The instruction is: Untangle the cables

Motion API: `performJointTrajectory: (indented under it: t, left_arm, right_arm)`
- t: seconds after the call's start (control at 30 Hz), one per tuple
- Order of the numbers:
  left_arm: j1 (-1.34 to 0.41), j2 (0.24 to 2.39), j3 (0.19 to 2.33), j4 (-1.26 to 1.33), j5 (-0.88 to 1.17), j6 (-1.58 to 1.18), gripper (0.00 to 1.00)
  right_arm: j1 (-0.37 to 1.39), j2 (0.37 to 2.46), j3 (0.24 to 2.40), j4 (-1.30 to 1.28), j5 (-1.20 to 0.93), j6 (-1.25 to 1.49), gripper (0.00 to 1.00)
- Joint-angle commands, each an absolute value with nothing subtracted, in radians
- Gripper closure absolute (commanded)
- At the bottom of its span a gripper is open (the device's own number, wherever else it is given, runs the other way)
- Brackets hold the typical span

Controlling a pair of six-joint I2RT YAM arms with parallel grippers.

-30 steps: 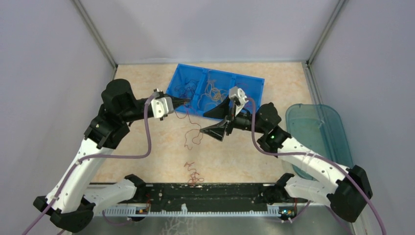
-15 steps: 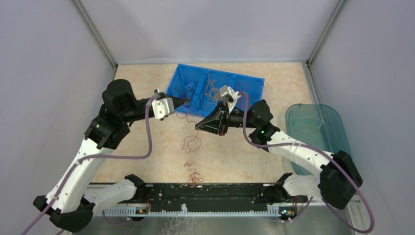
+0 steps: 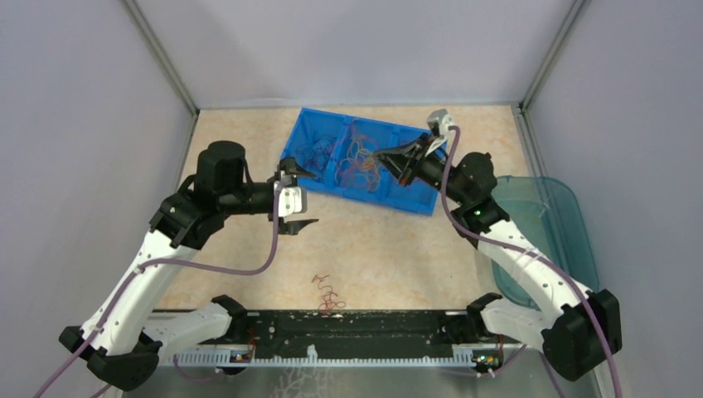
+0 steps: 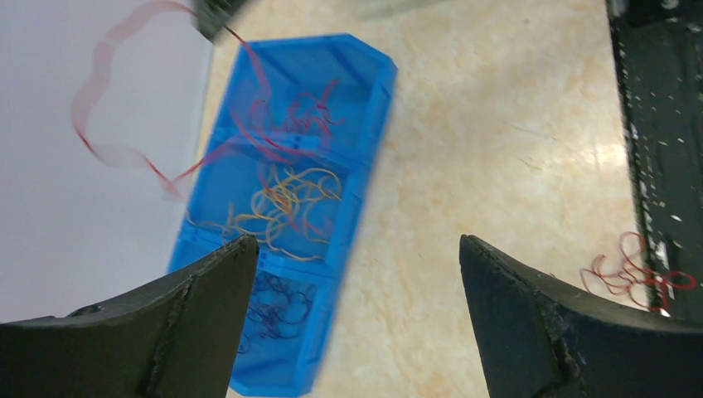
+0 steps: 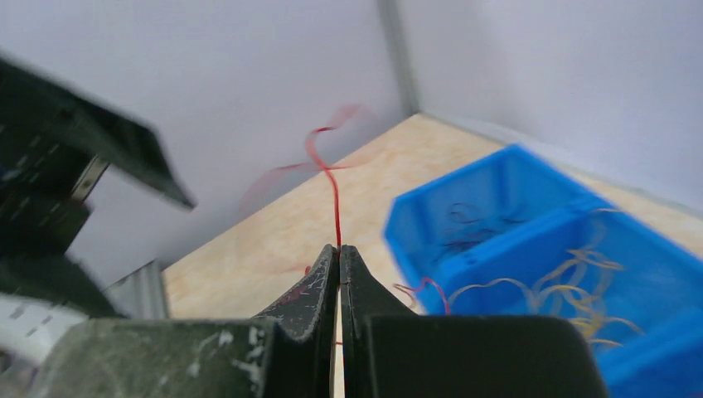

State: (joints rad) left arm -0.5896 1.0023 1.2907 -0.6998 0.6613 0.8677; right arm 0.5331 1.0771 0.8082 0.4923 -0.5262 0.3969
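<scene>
Right gripper (image 5: 339, 249) pinched shut on one red cable (image 5: 336, 195). The strand trails loose and blurred beyond the fingertips, over the blue bin (image 3: 419, 201) at far centre of the table (image 3: 414, 249)

Left gripper (image 3: 300, 199) jaws wide apart, holding nothing, just near-left of the bin

Bin compartments hold red cables (image 4: 290, 116), orange-yellow cables (image 4: 286, 199), dark purple-blue cables (image 4: 273, 303)

Small red tangle (image 3: 329, 294) lies at the near table edge

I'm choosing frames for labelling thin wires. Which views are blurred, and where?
Top external: sharp. Left wrist: the thin red wire strand smears into a loop; the blue plastic compartment bin looks fairly sharp. Right wrist: strand crisp at the shut right gripper, ghosted above.
</scene>
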Motion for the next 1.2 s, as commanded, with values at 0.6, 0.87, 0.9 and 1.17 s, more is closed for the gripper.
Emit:
performJointTrajectory:
  t: [0.6, 0.87, 0.9, 1.17]
  left_arm:
    - [-0.595, 0.960, 1.241, -0.811, 0.604, 0.963, 0.01]
    - [-0.595, 0.949, 1.239, -0.801, 0.600, 0.955, 0.00]
    - [-0.595, 0.951, 1.237, -0.795, 0.595, 0.942, 0.00]
    - [-0.579, 1.027, 1.250, -0.798, 0.432, 0.805, 0.00]
  right_arm:
    - [0.328, 1.194, 0.907, 0.237, -0.044, -0.018, 1.00]
    - [0.328, 1.302, 0.945, 0.158, -0.012, -0.040, 1.00]
    - [0.328, 1.322, 0.956, 0.143, -0.031, -0.027, 1.00]
    - [0.329, 1.411, 1.034, 0.073, 0.006, 0.035, 0.75]
